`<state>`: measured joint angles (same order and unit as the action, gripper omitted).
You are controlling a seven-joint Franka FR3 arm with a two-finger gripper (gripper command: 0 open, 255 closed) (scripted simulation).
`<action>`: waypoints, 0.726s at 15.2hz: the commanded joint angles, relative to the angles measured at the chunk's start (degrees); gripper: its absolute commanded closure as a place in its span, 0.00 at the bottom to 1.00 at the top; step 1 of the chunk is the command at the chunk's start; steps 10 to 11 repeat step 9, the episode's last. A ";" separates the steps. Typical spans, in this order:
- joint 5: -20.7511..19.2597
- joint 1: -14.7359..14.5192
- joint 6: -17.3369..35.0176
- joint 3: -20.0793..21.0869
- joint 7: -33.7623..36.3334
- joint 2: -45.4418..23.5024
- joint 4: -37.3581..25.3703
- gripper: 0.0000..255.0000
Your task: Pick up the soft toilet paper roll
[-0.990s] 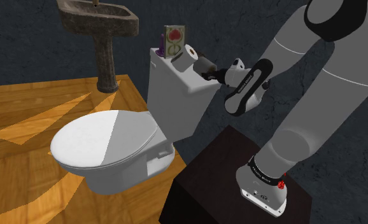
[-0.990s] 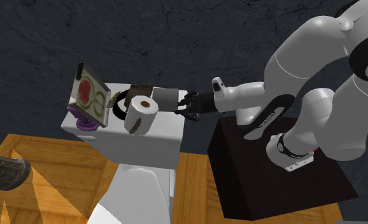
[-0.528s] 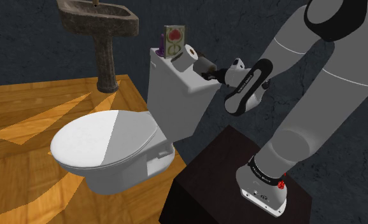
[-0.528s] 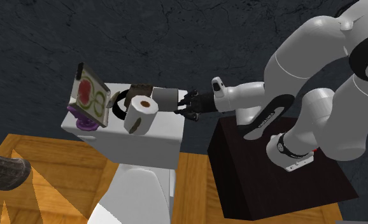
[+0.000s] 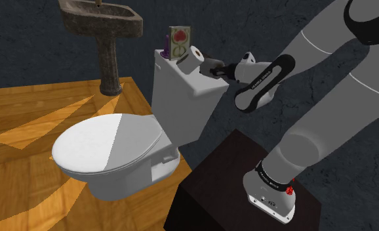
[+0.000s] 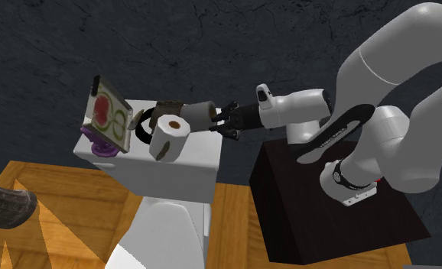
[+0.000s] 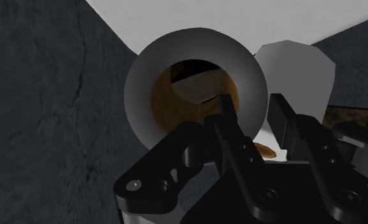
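A grey toilet paper roll (image 6: 199, 116) with a brown cardboard core lies on its side, its wall pinched by the gripper (image 7: 251, 102). It is at the arm-side end of the toilet tank lid (image 6: 200, 157), seemingly just clear of it.

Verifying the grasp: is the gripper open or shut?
Shut: the gripper clasps the grey roll, one finger inside its core, one outside.

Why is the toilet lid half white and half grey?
Shoulder view: likely a hard-edged shadow splits the toilet lid, bright on that view's left, grey on its right. Wrist view: the grey roll clasped by the gripper looks evenly dim, without glare.
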<state>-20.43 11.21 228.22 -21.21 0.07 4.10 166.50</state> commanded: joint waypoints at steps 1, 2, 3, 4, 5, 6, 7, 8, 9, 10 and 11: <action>-0.26 0.10 -2.31 0.02 -0.04 2.44 0.12 1.00; -0.38 0.15 -3.57 0.05 -0.04 3.74 0.15 1.00; -0.51 0.21 -4.84 0.09 -0.02 5.02 0.16 1.00; -0.65 0.27 -6.10 0.15 0.02 6.28 0.15 1.00; -0.80 0.34 -7.37 0.21 0.07 7.52 0.12 1.00; -0.95 0.39 -8.63 0.27 0.15 8.74 0.07 1.00; -1.11 0.44 -9.89 0.32 0.24 9.94 0.00 1.00; -1.14 0.45 -10.08 0.33 0.26 10.11 -0.02 1.00; -1.13 0.45 -10.08 0.33 0.25 10.12 -0.01 1.00; -1.13 0.45 -10.08 0.33 0.25 10.12 -0.01 1.00; -1.13 0.45 -10.08 0.33 0.25 10.12 -0.01 1.00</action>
